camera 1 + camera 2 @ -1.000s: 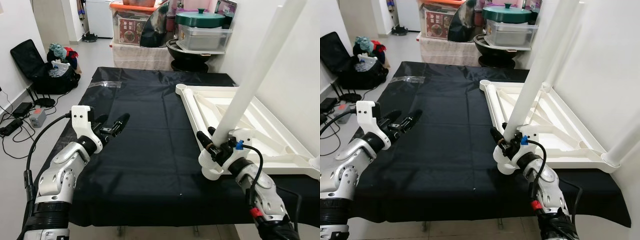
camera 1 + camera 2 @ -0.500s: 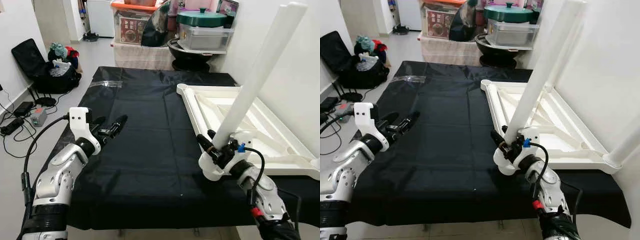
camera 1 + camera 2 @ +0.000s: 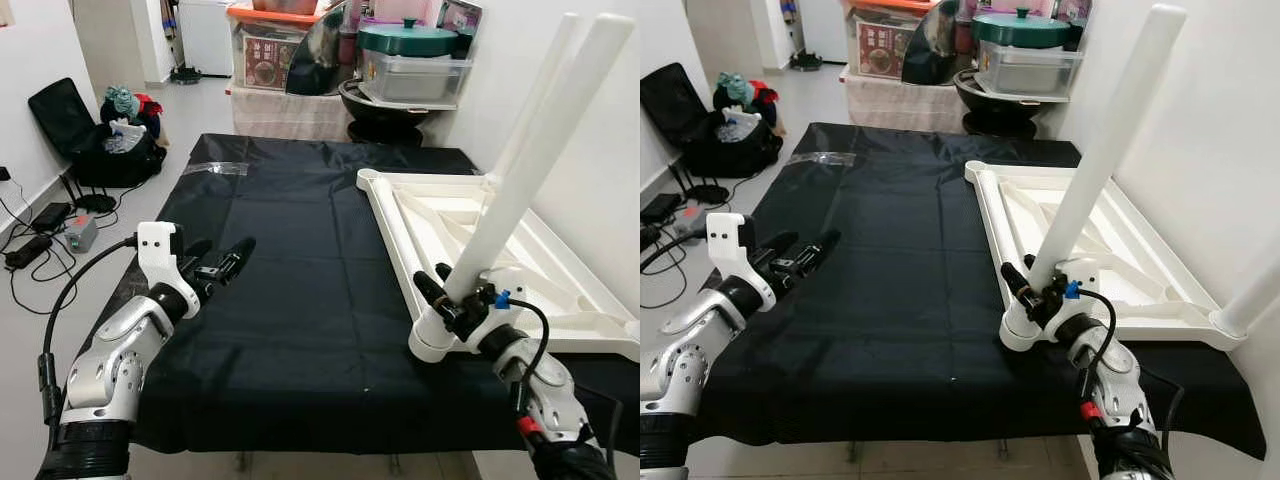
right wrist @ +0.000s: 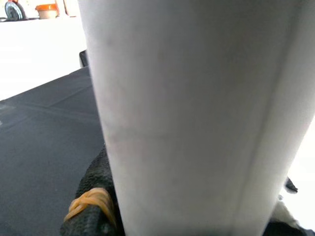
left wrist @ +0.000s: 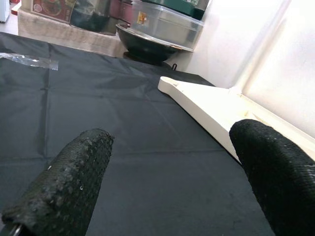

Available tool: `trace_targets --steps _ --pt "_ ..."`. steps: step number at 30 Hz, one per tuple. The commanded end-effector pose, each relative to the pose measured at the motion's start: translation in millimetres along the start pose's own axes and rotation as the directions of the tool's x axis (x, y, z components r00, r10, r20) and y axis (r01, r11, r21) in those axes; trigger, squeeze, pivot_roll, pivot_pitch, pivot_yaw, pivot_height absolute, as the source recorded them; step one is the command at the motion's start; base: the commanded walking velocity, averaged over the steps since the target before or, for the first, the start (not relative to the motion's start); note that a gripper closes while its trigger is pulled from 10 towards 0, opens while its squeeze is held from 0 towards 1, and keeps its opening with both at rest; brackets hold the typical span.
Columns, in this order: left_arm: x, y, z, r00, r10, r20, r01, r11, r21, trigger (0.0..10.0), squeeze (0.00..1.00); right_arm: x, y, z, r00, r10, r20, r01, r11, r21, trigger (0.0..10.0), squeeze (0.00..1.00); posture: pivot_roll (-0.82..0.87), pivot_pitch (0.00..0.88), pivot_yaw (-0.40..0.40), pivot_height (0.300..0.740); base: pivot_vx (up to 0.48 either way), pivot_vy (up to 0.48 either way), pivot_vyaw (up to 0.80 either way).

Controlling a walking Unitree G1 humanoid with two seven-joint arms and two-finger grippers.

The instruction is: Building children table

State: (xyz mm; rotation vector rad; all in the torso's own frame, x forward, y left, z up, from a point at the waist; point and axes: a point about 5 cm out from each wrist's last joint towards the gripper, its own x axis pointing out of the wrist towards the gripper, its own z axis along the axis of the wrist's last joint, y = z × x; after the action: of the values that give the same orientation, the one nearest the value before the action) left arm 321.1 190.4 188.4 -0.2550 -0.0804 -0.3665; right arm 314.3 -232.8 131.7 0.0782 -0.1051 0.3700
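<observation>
A long white table leg stands tilted, its top leaning right and away. My right gripper is shut on the leg near its lower end, and the black fingers wrap around the leg. The leg's foot rests against the near left corner of the upturned white tabletop, which lies on the black cloth on the right. A second white leg stands at the tabletop's near right corner. My left gripper hovers open over the cloth on the left, its fingertips wide apart with nothing between them.
Black cloth covers the work surface. Behind it stand storage boxes, a green-lidded container and a black bowl. On the floor at the left lie a black bag and cables. A white wall closes the right side.
My right gripper and the leg have shifted slightly right toward the tabletop's corner, and the leg leans a little more. My left gripper has stayed almost in place.
</observation>
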Motion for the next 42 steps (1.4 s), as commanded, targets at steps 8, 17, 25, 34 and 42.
trace_targets --steps 8,17,25,34,42 --pt "1.4 -3.4 -5.5 0.999 -0.027 -0.032 0.027 0.999 -0.018 10.0 0.0 -1.9 20.9 -12.6 0.996 0.091 -0.019 -0.09 0.996 0.013 0.0 0.0 0.09 0.0 -0.07 0.74 0.0 0.0 0.0" --pt "-1.2 -1.4 -8.7 0.999 -0.02 -0.041 0.019 0.999 -0.033 10.0 0.0 -2.7 44.7 -22.2 0.984 0.173 -0.039 -0.173 0.985 0.017 0.0 0.0 0.09 0.0 -0.077 0.74 0.0 0.0 0.0" --pt "-0.2 1.3 -8.0 0.999 -0.018 -0.045 0.016 0.999 -0.045 10.0 0.0 -8.9 69.5 -23.2 0.975 0.221 -0.014 -0.22 0.974 0.057 0.0 0.0 0.08 0.0 -0.068 0.74 0.0 0.0 0.0" --pt "1.2 -0.1 -8.8 0.998 -0.033 -0.053 0.03 0.998 -0.053 10.0 0.0 -2.1 89.0 -9.7 0.917 0.398 0.036 -0.399 0.915 0.053 0.0 0.0 0.08 0.0 -0.07 0.74 0.0 0.0 0.0" --pt "0.8 -2.9 -12.1 0.997 -0.042 -0.066 0.038 0.997 -0.06 10.0 0.0 13.6 105.8 8.3 0.788 0.614 0.034 -0.615 0.789 0.012 0.0 0.0 0.11 0.0 -0.09 0.74 0.0 0.0 0.0"
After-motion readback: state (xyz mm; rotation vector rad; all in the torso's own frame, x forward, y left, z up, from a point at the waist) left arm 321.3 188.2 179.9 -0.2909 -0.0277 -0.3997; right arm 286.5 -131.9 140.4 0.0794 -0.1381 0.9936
